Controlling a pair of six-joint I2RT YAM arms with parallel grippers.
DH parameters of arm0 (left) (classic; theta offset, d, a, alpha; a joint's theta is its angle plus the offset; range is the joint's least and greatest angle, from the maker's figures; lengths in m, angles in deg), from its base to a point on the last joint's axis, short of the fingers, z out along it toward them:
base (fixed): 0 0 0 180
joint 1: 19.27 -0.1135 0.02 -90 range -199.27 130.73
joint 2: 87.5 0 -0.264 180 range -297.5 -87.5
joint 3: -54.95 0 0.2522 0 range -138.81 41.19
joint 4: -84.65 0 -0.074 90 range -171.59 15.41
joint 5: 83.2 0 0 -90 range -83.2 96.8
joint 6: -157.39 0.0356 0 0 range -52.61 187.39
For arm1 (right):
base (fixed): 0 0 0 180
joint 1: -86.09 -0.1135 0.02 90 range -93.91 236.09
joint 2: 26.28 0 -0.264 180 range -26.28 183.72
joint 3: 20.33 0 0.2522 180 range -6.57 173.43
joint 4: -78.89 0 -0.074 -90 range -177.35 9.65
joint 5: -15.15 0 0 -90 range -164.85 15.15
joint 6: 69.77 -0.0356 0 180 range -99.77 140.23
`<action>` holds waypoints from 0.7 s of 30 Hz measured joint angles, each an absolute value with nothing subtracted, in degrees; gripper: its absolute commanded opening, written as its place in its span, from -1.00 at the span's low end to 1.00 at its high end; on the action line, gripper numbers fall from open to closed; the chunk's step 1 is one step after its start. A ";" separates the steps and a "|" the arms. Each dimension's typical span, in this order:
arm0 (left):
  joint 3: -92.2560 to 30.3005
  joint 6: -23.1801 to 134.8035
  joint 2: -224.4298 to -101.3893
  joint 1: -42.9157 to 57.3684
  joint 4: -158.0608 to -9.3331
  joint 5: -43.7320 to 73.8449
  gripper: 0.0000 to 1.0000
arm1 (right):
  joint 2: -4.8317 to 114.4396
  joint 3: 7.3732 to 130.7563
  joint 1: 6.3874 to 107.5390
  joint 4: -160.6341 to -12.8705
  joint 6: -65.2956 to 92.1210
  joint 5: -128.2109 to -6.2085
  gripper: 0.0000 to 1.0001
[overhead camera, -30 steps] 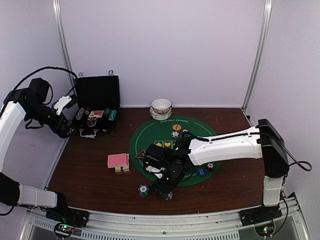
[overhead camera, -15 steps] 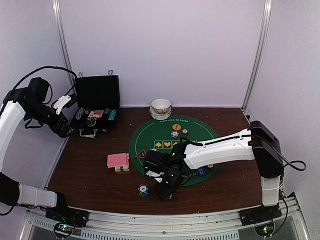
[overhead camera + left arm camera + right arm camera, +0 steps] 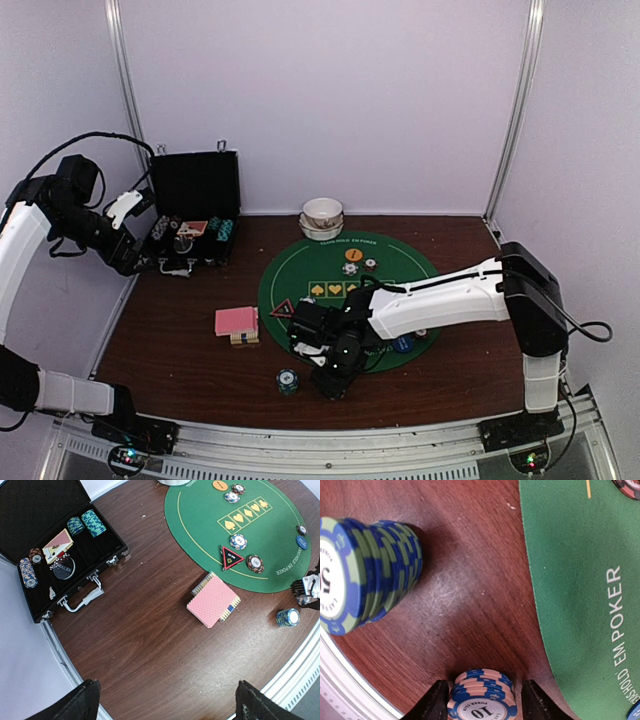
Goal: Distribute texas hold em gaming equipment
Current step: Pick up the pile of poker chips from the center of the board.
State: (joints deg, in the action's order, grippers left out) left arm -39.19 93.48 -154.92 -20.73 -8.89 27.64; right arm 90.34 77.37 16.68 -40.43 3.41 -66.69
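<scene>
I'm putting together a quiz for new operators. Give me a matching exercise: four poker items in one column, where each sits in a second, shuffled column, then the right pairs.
Items
1. pink-backed deck
2. triangle marker
3. teal chips
4. stack of chips marked 10

Places
A. inside the open black case
B. between the fingers of the right gripper
C. on the green mat, near its edge
D. on the table, beside the mat

Pairs: 1-D, 2-C, 3-A, 4-B
</scene>
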 measured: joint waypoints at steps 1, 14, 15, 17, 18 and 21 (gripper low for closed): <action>-39.19 93.48 -154.92 -20.73 -8.89 27.64 0.95 | 90.34 77.37 16.68 -40.37 3.39 -66.69 -0.09; -39.45 93.48 -154.94 -20.73 -8.56 27.99 0.95 | 89.62 77.94 16.68 -37.35 3.39 -66.73 -0.42; -39.52 93.48 -154.94 -20.73 -8.49 28.07 0.95 | 89.18 78.05 16.68 -36.98 3.39 -66.75 -0.44; -39.67 93.48 -154.94 -20.73 -8.41 28.09 0.95 | 88.07 78.55 16.68 -36.28 3.39 -66.99 -0.46; -39.76 93.48 -154.94 -20.73 -8.36 28.12 0.95 | 87.43 78.84 16.68 -35.97 3.39 -67.15 -0.48; -39.82 93.48 -154.94 -20.73 -8.25 28.23 0.95 | 85.66 79.80 16.71 -34.79 3.39 -67.87 -0.50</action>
